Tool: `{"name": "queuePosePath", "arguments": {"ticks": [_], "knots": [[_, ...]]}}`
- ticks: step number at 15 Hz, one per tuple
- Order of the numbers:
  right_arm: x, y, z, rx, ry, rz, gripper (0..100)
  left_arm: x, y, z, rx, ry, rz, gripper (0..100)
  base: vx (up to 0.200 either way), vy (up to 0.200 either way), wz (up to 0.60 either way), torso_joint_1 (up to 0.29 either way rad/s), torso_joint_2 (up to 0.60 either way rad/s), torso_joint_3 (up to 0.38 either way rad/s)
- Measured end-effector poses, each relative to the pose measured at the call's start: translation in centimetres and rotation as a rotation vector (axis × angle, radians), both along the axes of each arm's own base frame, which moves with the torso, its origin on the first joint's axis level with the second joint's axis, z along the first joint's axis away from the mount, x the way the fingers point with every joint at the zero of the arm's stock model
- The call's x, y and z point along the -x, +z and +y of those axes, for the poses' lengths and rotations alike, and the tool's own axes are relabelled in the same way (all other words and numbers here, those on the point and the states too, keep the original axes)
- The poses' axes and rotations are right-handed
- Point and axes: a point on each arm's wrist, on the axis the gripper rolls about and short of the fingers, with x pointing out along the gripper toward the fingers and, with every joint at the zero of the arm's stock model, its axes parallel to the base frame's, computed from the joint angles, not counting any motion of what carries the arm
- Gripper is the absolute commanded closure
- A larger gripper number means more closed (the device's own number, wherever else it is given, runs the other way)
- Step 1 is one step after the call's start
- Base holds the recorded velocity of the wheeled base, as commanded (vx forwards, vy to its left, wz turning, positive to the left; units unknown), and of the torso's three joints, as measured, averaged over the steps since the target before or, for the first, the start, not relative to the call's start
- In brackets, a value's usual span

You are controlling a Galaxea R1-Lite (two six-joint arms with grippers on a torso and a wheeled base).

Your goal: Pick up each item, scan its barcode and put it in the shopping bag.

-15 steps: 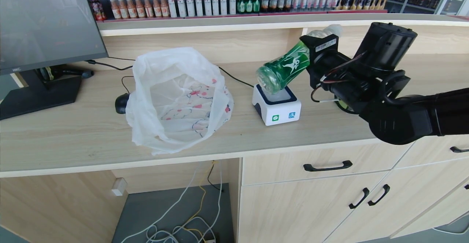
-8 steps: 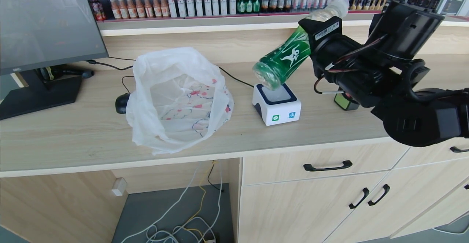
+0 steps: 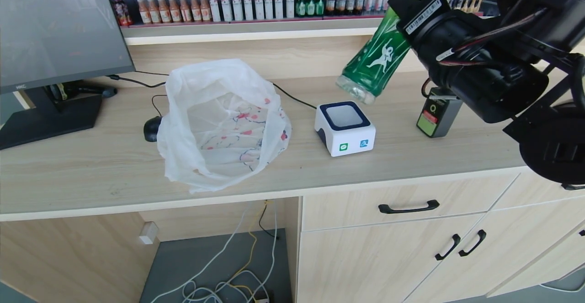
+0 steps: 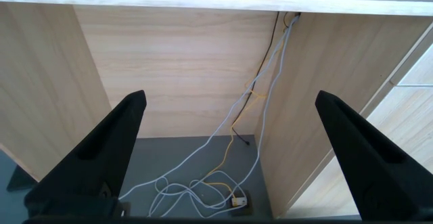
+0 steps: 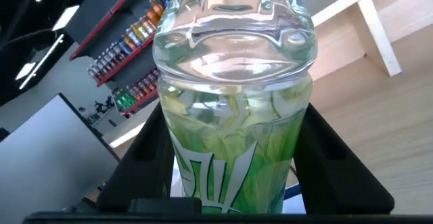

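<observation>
- The bottle [image 3: 372, 63] wore a green label with a white leaping figure and white script too small to read; both of its ends were clear plastic.
- The right gripper [image 3: 404, 17] held it in the air, its fingers [image 3: 413, 8] clamped on the upper body. The bottle was tilted, its base lowest, above and behind the scanner [image 3: 345, 129] and apart from it.
- In the right wrist view the bottle [image 5: 233, 116] sat between the 2 dark fingers [image 5: 145, 160] of the right gripper [image 5: 233, 173], which pressed both of its sides.
- The scanner was a white cube with a dark-rimmed window on top and 2 small icons on its front, 1 green and 1 blue.
- A dark small carton [image 3: 438, 115] stood upright on the worktop [image 3: 91, 156] beyond the scanner, under the right arm. It had a green label with a ring mark and a red patch; its print was not legible.
- The shopping bag [image 3: 205, 72], white and translucent, stood open on the worktop beside the scanner. A red and dark pattern showed inside; I could not tell whether it was print or contents.
- A mouse [image 3: 151, 128] lay just to the left of the bag, and a monitor [image 3: 55, 24] stood at the far left.
- A shelf [image 3: 292, 19] behind carried a row of drink bottles.
- The left gripper [image 4: 230, 149] was in front of the worktop, its fingers [image 4: 101, 156] spread wide and holding nothing, over loose cables [image 4: 223, 176] on the floor.
</observation>
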Motion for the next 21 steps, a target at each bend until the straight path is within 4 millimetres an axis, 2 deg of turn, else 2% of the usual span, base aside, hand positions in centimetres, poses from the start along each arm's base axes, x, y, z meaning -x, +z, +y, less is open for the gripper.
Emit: {"name": "queuePosePath", "arguments": {"ticks": [2,4,6,11,15,17,21], "knots": [[0.5,0.5,-0.1,0.103,-0.067,-0.045,100,0.0,0.0,0.0,0.0,0.0,0.0,0,0.0,0.0,0.0,0.0,0.0,0.0],[0.7,1.0,0.2,0.113,-0.088,-0.12,100,0.0,0.0,0.0,-0.001,0.0,0.0,0,0.0,0.0,0.0,0.0,0.0,0.0],[0.8,1.4,0.9,0.122,-0.108,-0.267,100,0.0,0.0,0.0,0.0,0.0,0.0,0,0.0,0.0,0.0,0.0,0.0,0.0],[-0.4,-1.2,2.5,0.309,-0.034,-0.337,100,0.0,0.0,0.0,0.0,0.0,0.0,0,0.0,0.0,0.0,0.0,0.0,0.0],[-1.6,-1.6,1.6,0.495,0.007,-0.582,100,0.0,0.0,0.0,0.0,0.0,0.0,0,0.0,0.0,0.0,0.0,0.0,0.0],[-2.6,-2.6,0.9,0.529,-0.002,-0.59,100,0.0,0.0,0.0,0.001,0.0,0.0,0,0.0,0.0,0.0,0.0,0.0,0.0],[-3.4,-4.0,1.0,0.523,-0.01,-0.609,100,0.0,0.0,0.0,0.0,0.0,0.0,0,0.0,0.0,0.0,0.0,0.0,0.0]]}}
